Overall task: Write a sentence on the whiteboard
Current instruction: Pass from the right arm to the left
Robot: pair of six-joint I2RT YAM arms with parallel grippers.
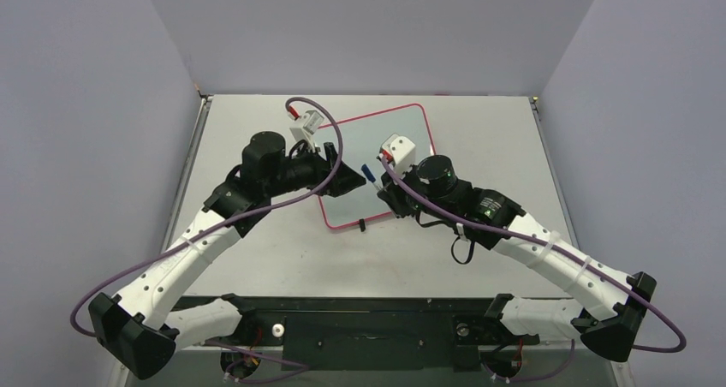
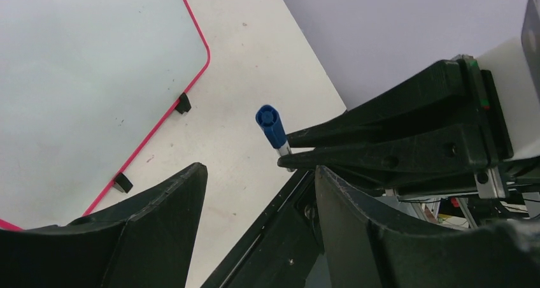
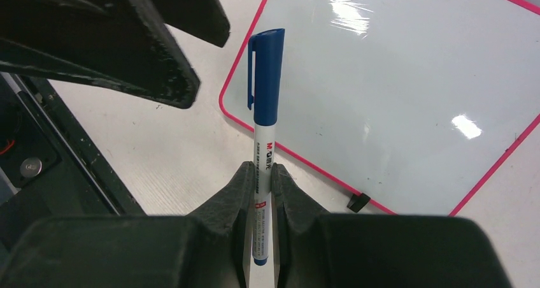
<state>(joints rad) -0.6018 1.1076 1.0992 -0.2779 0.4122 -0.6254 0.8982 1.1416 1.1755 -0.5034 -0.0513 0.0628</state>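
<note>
The whiteboard (image 1: 394,130) lies flat at mid table, white with a thin red rim and two black clips (image 2: 183,103) on its near edge. Its face shows no blue letters in any view; the sentence is not to be seen. My right gripper (image 3: 262,170) is shut on the barrel of a white marker (image 3: 263,141), whose blue cap (image 3: 266,65) is on and points away from the wrist. The marker hangs above the middle of the board. My left gripper (image 2: 260,170) is open and empty, its fingertips just short of the cap (image 2: 272,125).
The two grippers meet tip to tip over the board's middle; my left gripper's fingers (image 3: 159,65) show at the top left of the right wrist view. A black base plate (image 1: 368,327) runs along the table's near edge. Grey walls close in three sides.
</note>
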